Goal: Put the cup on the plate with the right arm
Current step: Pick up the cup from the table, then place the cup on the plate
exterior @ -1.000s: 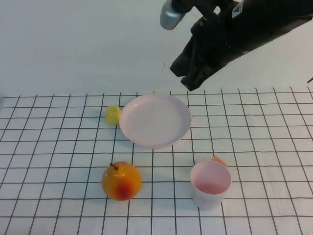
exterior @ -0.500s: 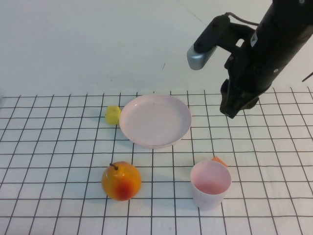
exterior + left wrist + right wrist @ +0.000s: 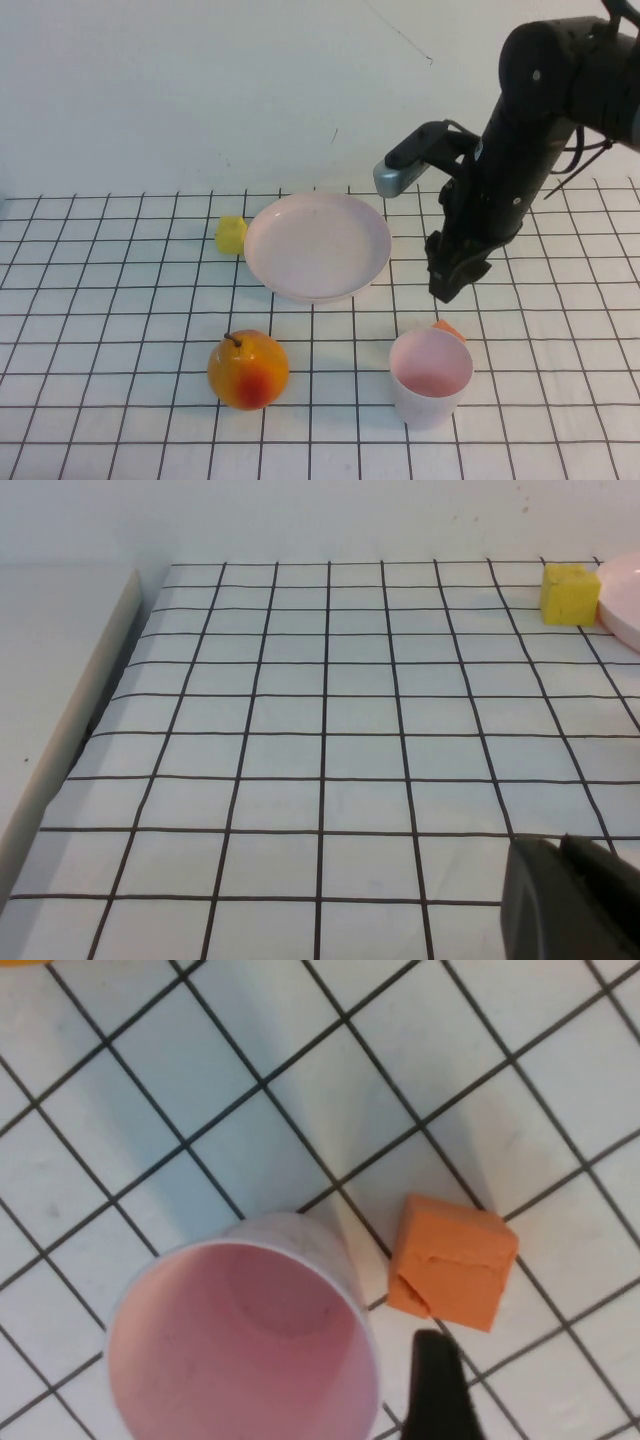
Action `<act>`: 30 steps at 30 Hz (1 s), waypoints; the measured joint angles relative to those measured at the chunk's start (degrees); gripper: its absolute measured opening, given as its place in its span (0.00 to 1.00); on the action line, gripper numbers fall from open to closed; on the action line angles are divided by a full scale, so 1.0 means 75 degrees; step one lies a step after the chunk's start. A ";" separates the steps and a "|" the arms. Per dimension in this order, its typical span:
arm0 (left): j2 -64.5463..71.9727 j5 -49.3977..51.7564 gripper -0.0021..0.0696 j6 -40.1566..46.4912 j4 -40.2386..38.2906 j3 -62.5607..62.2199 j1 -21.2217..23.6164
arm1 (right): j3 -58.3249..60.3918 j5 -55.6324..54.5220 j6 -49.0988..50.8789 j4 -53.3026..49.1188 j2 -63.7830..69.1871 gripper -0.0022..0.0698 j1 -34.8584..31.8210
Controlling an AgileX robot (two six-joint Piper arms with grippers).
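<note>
The right gripper [image 3: 447, 285] hangs above the table, just behind the pink cup [image 3: 430, 377] and beside the plate [image 3: 317, 246]; whether its fingers are apart I cannot tell. The cup stands upright and free, an orange cube [image 3: 452, 1260] just beside it, so the step is the approach. Next, I think, it must descend over the rim without pushing the cube, while the left gripper [image 3: 570, 900] hangs raised and far away.
</note>
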 joint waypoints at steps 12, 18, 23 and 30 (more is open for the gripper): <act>0.0000 0.0000 0.03 0.0000 0.0000 0.0000 0.0000 | 0.1152 -0.0066 -0.0474 0.0557 0.0264 0.61 0.0163; 0.0000 0.0000 0.03 0.0000 0.0000 0.0000 0.0000 | 0.1170 -0.0125 -0.0846 0.0664 0.0643 0.25 0.0286; 0.0000 0.0000 0.03 0.0000 0.0000 0.0000 0.0000 | 0.0615 -0.0125 -0.0965 0.0664 0.0786 0.06 0.0296; 0.0000 0.0000 0.02 0.0000 0.0000 0.0000 0.0000 | -0.2350 -0.0082 -0.1027 0.0636 0.1056 0.06 0.0296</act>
